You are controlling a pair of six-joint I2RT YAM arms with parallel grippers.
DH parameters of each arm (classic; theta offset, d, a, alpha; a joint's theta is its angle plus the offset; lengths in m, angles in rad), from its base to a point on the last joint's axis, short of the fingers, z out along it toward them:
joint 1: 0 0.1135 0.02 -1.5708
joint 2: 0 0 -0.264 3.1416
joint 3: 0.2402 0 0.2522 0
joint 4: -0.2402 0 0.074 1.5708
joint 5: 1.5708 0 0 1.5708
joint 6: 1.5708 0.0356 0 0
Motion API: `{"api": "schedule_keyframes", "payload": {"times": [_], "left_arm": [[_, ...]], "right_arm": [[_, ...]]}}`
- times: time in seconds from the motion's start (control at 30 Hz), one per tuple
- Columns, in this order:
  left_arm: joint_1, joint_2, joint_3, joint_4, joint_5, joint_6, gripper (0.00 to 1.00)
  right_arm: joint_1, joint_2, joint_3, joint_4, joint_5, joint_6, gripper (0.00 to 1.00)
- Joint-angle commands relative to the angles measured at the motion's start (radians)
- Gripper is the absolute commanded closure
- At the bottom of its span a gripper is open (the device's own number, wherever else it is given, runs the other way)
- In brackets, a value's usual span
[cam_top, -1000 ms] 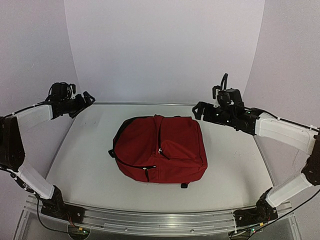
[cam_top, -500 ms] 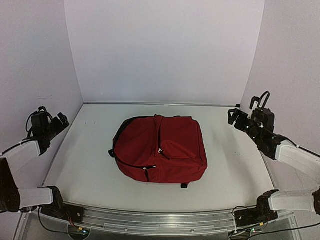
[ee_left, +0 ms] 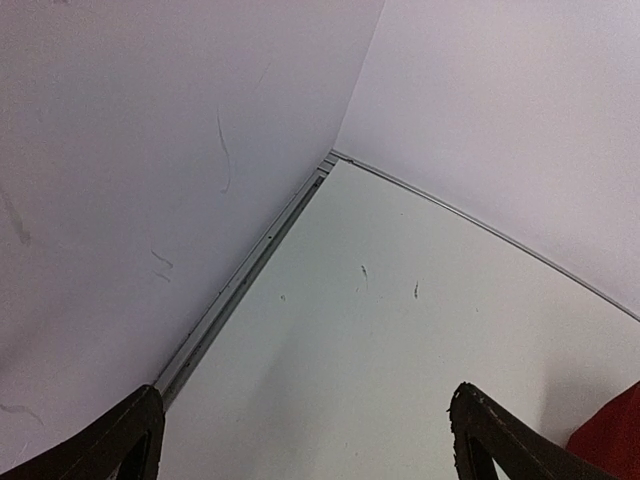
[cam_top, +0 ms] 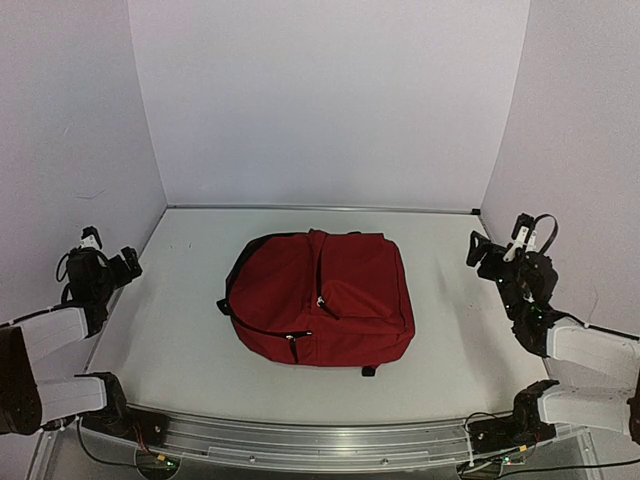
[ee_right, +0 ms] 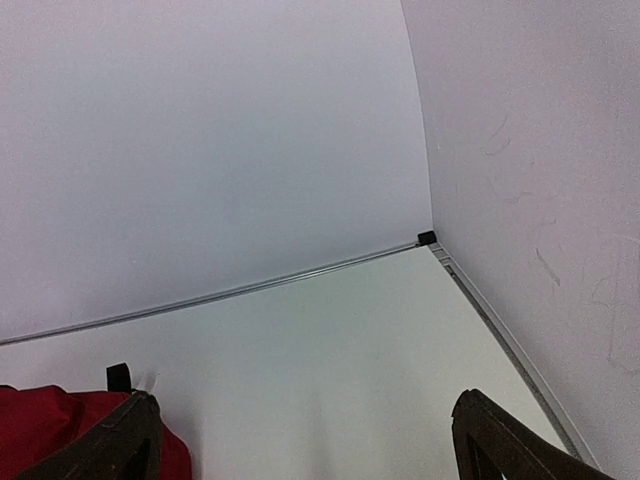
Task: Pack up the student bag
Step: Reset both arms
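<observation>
**Jaws wide and empty, the student bag (cam_top: 320,300) lying between them**
We see the left jaws gaping at the left edge of the surface (cam_top: 170,340) and the right jaws gaping at its right edge, each holding nothing and well apart from the dark red bag. It lies flat at mid-surface, front pocket up, and a red corner shows in both wrist views. White walls (cam_top: 330,100) enclose the surface.

- The student bag (cam_top: 318,298) lies flat at the centre of the table (cam_top: 470,330).
- The left gripper (cam_top: 108,263) hangs at the bag's nine o'clock, by the table's edge, well apart.
- The right gripper (cam_top: 495,247) hangs at three o'clock, also well apart.
</observation>
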State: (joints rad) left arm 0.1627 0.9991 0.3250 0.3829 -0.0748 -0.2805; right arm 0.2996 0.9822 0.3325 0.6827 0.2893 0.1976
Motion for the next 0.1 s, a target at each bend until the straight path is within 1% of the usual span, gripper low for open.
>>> {"api": "schedule_keyframes", "payload": {"times": [0.0, 0.07], "left_arm": [[-0.001, -0.029, -0.01, 0.073, 0.027, 0.046, 0.0], [-0.001, -0.035, -0.017, 0.076, 0.021, 0.04, 0.0]], "right_arm": [[0.003, -0.027, -0.009, 0.079, 0.024, -0.031, 0.02], [0.002, -0.032, -0.012, 0.079, 0.025, -0.032, 0.02]]}}
